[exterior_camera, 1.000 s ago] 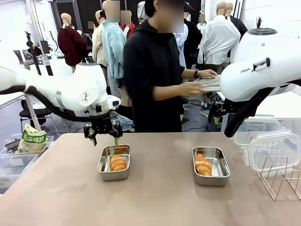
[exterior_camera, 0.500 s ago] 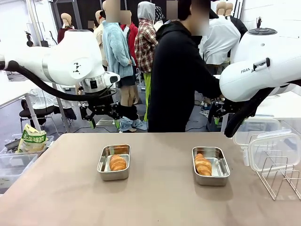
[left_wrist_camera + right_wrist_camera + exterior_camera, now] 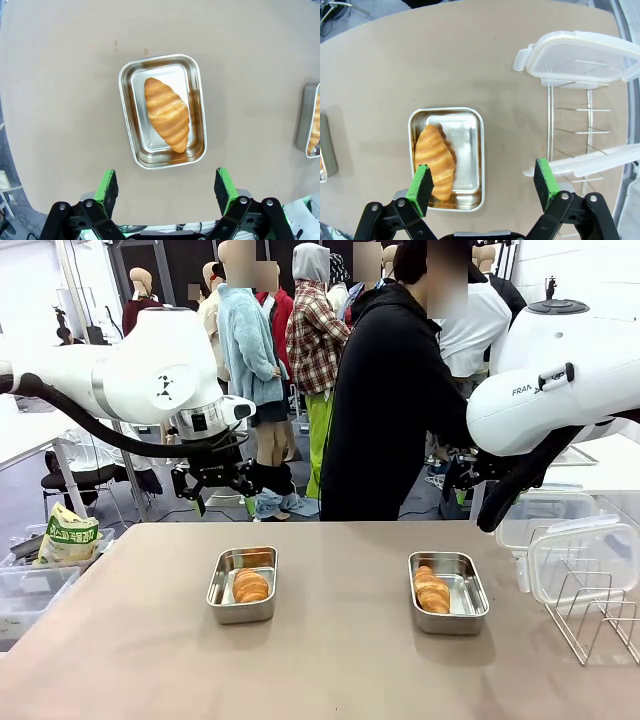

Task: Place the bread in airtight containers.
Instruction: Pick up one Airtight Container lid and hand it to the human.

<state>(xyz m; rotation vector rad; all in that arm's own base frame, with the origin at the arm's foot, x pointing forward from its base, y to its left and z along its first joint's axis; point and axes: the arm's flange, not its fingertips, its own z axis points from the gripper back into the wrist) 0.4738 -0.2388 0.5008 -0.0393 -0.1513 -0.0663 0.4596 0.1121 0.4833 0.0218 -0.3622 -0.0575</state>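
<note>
Beige-brown tabletop, with a person and a crowd of clothed mannequins beyond its far side. Versus a second ago: the left gripper has gone up and back, from just over the far rim of the left shallow stainless-steel container to well above the container. It has barely shifted over the last half second. Its green pads stand wide apart, nothing between them. The person in black hoodie has stepped toward the right arm's side and turned away. Right arm, both containers and both rolls are in the same spots.

The left container lies straight below the left gripper, centred between its finger lines and open-topped. One golden-brown glossy ridged croissant roll lies diagonally inside.

Right gripper: pads wide apart, empty. The right shallow stainless-steel container lies below it toward one pad, open-topped. A second golden-brown croissant roll lies inside along the wall nearer that pad.

Toward the other pad a silver wire rack carries clear plastic lids, near the right container, so that side is tight. Bare tabletop surrounds the left container. A wide gap separates the two containers, and a broad free strip runs along the robot's near edge.
</note>
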